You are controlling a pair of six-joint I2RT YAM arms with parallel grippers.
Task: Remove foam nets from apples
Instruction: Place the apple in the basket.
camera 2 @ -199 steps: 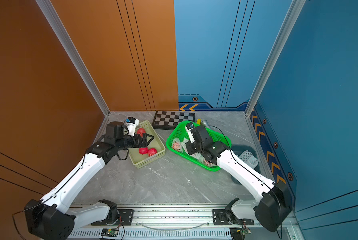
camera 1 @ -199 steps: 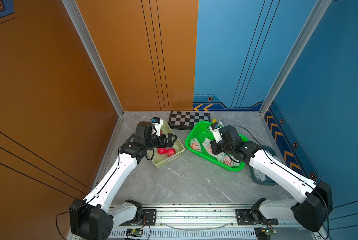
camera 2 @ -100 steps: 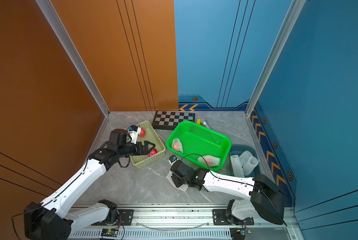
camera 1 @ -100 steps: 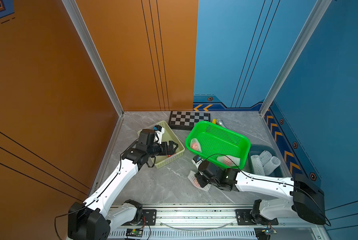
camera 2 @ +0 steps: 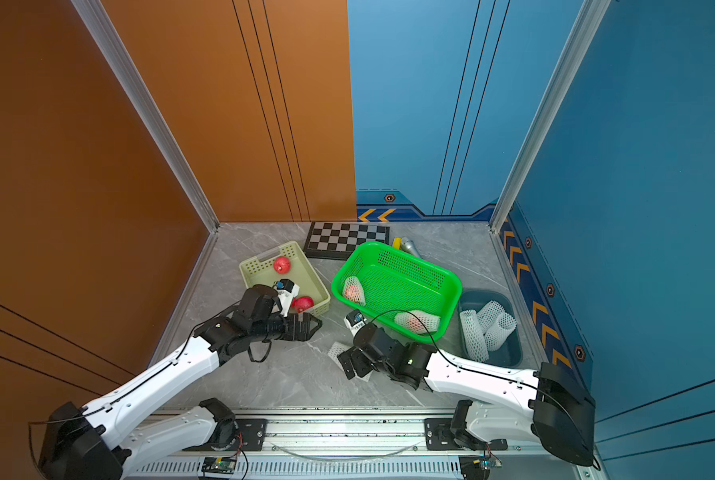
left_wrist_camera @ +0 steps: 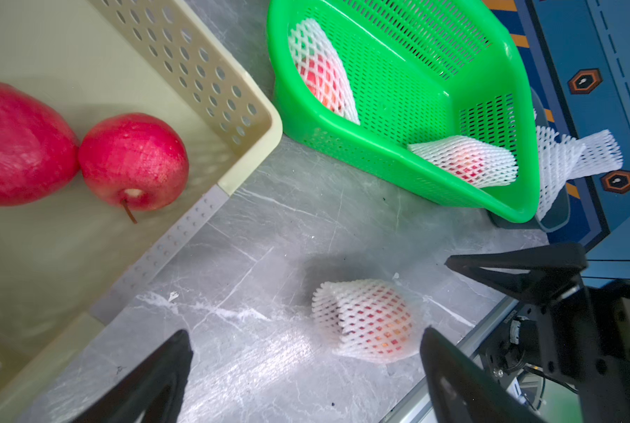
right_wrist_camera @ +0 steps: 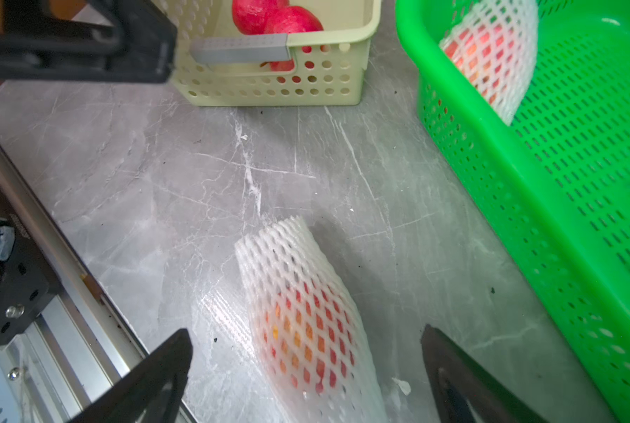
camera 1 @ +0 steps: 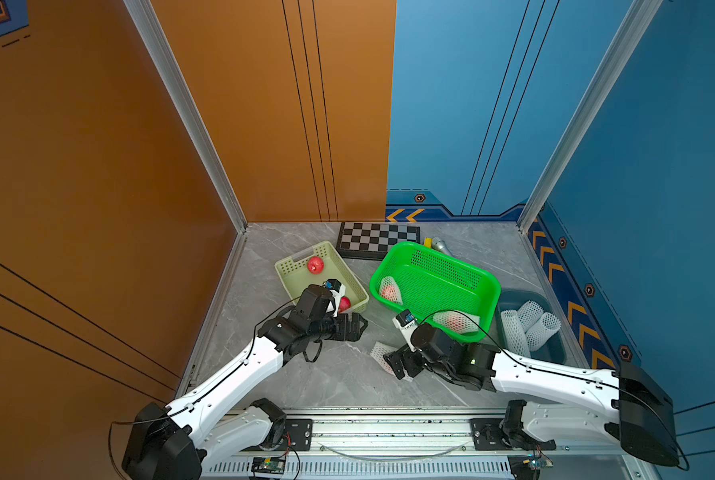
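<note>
One apple in a white foam net [right_wrist_camera: 306,318] lies on the grey table in front of the green basket [camera 1: 488,282]; it also shows in the left wrist view [left_wrist_camera: 364,318] and in a top view [camera 1: 378,353]. My right gripper [right_wrist_camera: 306,340] is open, its fingers on either side of this netted apple and apart from it. My left gripper [left_wrist_camera: 306,344] is open and empty, a little to the left, pointing at it. Two more netted apples [camera 1: 389,289] [camera 1: 455,322] lie in the green basket. Bare red apples [camera 1: 315,264] [camera 1: 344,303] sit in the beige basket [camera 1: 293,266].
A dark blue bin [camera 1: 555,353] at the right holds several empty foam nets [camera 1: 528,322]. A checkerboard [camera 1: 378,241] and a small yellow-and-grey object [camera 1: 437,244] lie at the back wall. The metal rail [camera 1: 389,428] runs along the front edge.
My right gripper left the green basket, came down to the table in front with a netted apple and opened off it. My left gripper moved out of the beige basket toward that apple.
</note>
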